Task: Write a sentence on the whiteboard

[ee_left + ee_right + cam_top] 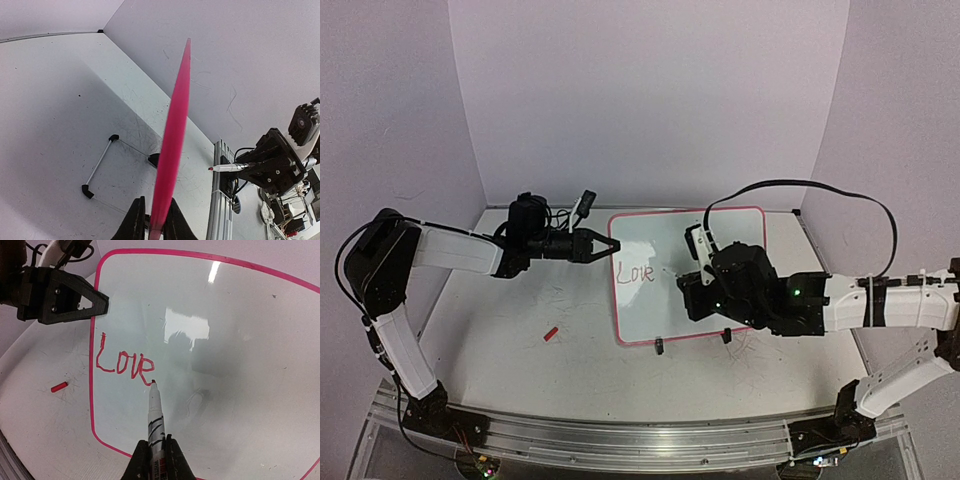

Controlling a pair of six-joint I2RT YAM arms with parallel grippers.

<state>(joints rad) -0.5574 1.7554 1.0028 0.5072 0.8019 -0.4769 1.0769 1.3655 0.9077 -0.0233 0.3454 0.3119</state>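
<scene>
Two grips on: right fingers (pixel 141 460) clamp marker (pixel 155 412), tip at end of "Love" on whiteboard (pixel 240 350); left fingers (pixel 134 220) pinch whiteboard's left rim. W/ 1 word of sentence (pixel 122 365) done, rest to write; approx. a quarter in.

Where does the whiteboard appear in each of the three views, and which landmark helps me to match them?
Top external: the whiteboard is in the middle of the picture.
Left wrist: edge-on, its pink rim rising from the bottom centre.
Right wrist: it fills most of the picture.
Shared landmark: the left hand gripping its left rim.
</scene>
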